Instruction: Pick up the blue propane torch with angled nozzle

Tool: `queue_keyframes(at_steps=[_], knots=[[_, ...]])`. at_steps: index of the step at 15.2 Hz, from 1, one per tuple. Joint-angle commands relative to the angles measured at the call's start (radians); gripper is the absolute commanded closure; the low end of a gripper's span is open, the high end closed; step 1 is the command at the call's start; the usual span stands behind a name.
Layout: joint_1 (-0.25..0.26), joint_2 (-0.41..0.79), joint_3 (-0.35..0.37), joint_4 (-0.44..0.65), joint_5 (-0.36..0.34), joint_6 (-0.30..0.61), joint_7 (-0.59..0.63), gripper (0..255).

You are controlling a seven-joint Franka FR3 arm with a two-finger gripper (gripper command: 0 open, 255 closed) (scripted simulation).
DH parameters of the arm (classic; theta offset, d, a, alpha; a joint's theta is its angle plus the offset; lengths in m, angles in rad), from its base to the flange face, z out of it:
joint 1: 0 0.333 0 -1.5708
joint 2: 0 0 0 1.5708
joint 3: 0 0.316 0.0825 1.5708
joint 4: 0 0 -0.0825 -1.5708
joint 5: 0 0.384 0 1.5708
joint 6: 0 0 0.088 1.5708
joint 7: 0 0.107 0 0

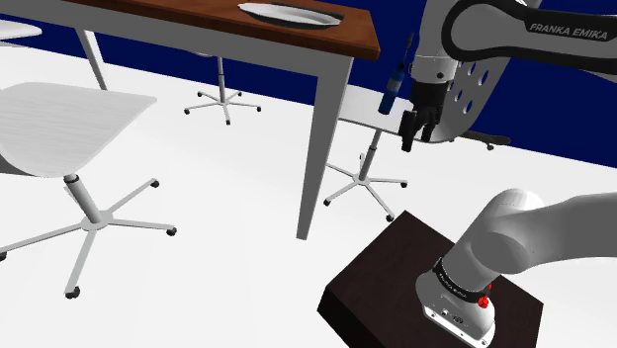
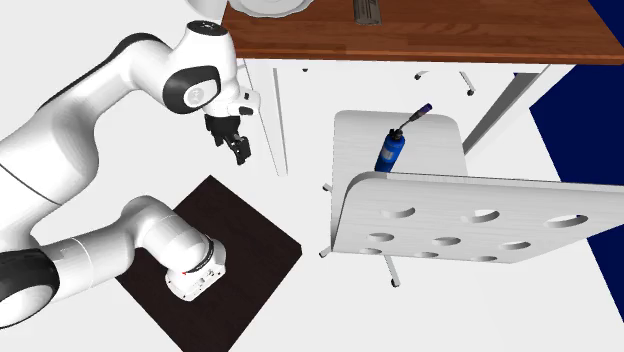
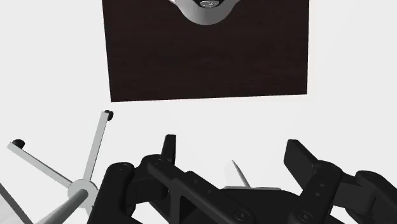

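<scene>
**A:** What was noted at the left of the shoulder view?

**B:** A white swivel chair [image 1: 69, 124] was seen near the camera, on a white floor [image 1: 227, 198]. To its right, a brown-topped table [image 1: 198, 25] on pale legs was seen, and a white plate [image 1: 290, 14] was laid at its right end.

**A:** And where was the blue torch found?

**B:** The blue torch [image 1: 393, 89] was found standing upright on the seat of a second chair [image 1: 358, 121], just right of the table's near leg. Its dark nozzle was angled off at the top. In the second exterior view the blue torch [image 2: 390, 150] was shown on that white seat [image 2: 445, 135], beyond a backrest pierced with oval holes.

**A:** How was the end effector set?

**B:** In the shoulder view the black end effector [image 1: 416, 138] was seen just right of the torch, pointed downward above the floor. In the second exterior view the end effector [image 2: 230, 143] was shown left of the chair and well apart from the torch, with a table leg between them. In the wrist view its fingers [image 3: 168, 149] were spread wide and nothing was clasped between them.

**A:** What was seen at the right?

**B:** The dark brown stand [image 1: 396, 272] was seen near, with the arm's base mounted on it.
</scene>
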Motion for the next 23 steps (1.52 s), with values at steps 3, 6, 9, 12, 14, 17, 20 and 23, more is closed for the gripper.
queue_keyframes(at_steps=[3, 6, 9, 12, 14, 17, 20, 23], knots=[[-0.017, 0.039, -0.025, 0.028, -0.023, 0.042, -0.014, 0], [-0.04, 0.1, -0.061, 0.076, -0.051, 0.101, -0.035, 0], [-0.06, 0.162, -0.097, 0.13, -0.071, 0.155, -0.055, 0], [-0.077, 0.225, -0.133, 0.191, -0.085, 0.205, -0.075, 0], [-0.088, 0.268, -0.156, 0.235, -0.089, 0.235, -0.089, 0], [-0.102, 0.333, -0.192, 0.307, -0.089, 0.276, -0.111, 0], [-0.114, 0.399, -0.227, 0.384, -0.081, 0.311, -0.134, 0], [-0.126, 0.467, -0.263, 0.469, -0.064, 0.34, -0.16, 0]])
